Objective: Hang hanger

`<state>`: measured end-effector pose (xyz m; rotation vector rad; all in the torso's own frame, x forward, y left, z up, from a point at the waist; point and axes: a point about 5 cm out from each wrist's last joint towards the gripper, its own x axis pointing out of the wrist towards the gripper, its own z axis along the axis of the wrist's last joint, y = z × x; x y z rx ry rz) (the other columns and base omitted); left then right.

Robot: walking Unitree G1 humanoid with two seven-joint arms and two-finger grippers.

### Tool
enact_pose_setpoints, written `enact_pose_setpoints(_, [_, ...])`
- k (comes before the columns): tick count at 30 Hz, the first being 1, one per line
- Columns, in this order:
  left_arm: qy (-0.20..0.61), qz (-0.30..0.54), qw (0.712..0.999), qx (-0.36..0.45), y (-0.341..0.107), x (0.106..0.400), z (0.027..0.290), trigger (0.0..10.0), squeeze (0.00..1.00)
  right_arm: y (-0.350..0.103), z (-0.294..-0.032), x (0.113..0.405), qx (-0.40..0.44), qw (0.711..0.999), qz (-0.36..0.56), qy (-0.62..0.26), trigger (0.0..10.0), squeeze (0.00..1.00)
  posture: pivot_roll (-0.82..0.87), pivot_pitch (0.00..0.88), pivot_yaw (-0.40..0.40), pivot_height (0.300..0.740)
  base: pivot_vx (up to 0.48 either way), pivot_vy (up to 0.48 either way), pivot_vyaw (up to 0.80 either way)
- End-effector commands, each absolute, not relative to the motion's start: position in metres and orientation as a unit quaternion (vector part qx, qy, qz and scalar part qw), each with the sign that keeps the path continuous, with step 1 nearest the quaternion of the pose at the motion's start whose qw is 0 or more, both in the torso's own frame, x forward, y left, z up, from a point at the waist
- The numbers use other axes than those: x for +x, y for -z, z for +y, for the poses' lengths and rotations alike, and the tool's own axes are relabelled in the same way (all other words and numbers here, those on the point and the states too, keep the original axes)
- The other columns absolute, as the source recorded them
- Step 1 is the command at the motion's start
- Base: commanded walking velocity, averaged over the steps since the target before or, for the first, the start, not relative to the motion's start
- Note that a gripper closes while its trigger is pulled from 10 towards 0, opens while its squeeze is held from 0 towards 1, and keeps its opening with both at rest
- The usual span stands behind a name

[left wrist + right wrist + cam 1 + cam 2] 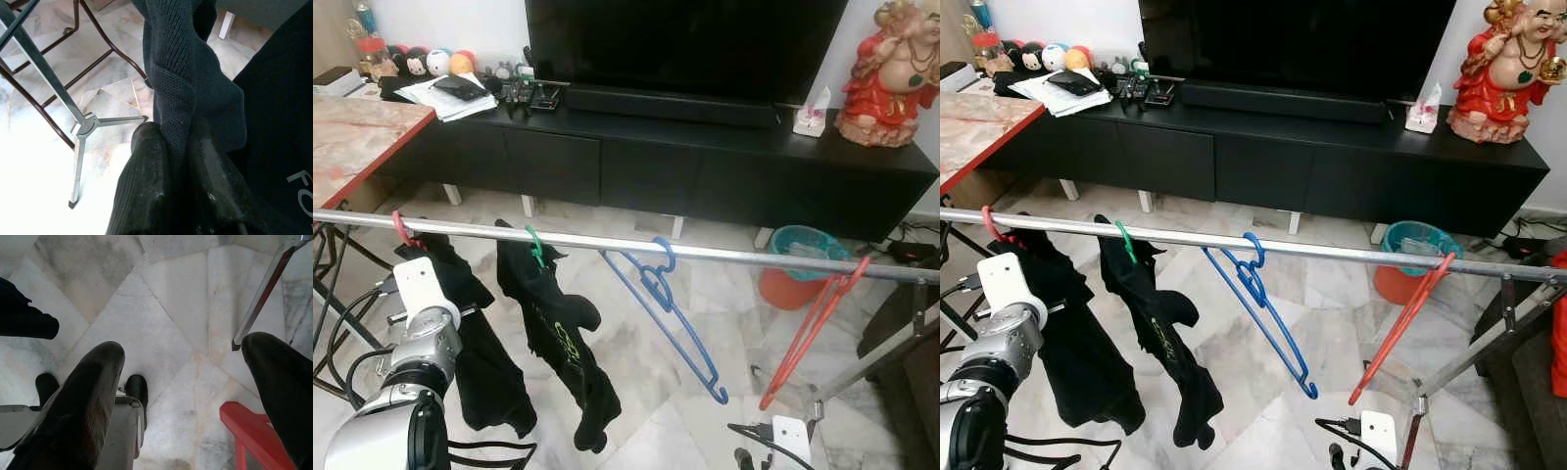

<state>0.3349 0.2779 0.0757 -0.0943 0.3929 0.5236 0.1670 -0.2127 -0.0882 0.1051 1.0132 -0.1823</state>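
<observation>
A metal rail (pixel 724 253) crosses the scene and carries four hangers: a red one with a black garment (pixel 475 333), a green one with dark clothing (pixel 558 343), a bare blue hanger (pixel 666 304) and a bare red hanger (pixel 818 328) hooked near the right end. The left gripper (pixel 178 161) has its jaws closed on the black garment's fabric. The right gripper (pixel 190 396) hangs low over the marble floor (pixel 166 298) — jaws wide apart, holding nothing.

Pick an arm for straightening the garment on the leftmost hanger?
Left, probably. The left claw is already shut on the black garment hanging from the red hanger. The right claw is open, low over the floor, far from it.
</observation>
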Motion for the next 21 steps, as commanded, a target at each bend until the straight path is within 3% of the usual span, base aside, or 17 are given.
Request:
enact_pose_setpoints(1, [-0.254,0.186,0.949,-0.027,-0.077,0.336,0.277,0.0,0.00,0.089,-0.214,0.164,0.057,0.867,0.486,0.097,10.0,0.00,-0.10,0.000,-0.038,0.740,0.000,0.000,0.00])
enact_pose_setpoints(16, [-0.218,0.081,0.971,0.058,-0.097,0.340,0.267,0.0,0.00,0.090,-0.214,0.163,0.056,0.867,0.486,0.096,10.0,0.00,-0.10,0.000,-0.027,0.740,0.000,0.000,0.00])
enact_pose_setpoints(17, [-0.209,0.076,0.973,0.062,-0.096,0.339,0.265,1.4,0.00,0.090,-0.214,0.163,0.057,0.867,0.486,0.096,10.0,0.00,-0.10,0.000,-0.026,0.740,0.000,0.000,0.00])
enact_pose_setpoints(18, [-0.204,0.072,0.974,0.064,-0.095,0.338,0.264,1.4,0.00,0.090,-0.213,0.163,0.057,0.867,0.486,0.096,10.0,0.00,-0.10,0.000,-0.025,0.740,0.000,0.000,0.00])
enact_pose_setpoints(19, [-0.178,0.066,0.979,0.077,-0.090,0.333,0.259,10.0,0.00,0.090,-0.213,0.163,0.057,0.867,0.486,0.095,10.0,0.00,-0.10,0.000,-0.024,0.740,0.000,0.000,0.00])
enact_pose_setpoints(21, [-0.156,0.062,0.982,0.091,-0.085,0.328,0.256,10.0,0.00,0.090,-0.213,0.162,0.057,0.867,0.486,0.095,10.0,0.00,-0.10,0.000,-0.022,0.740,0.000,0.000,0.00])
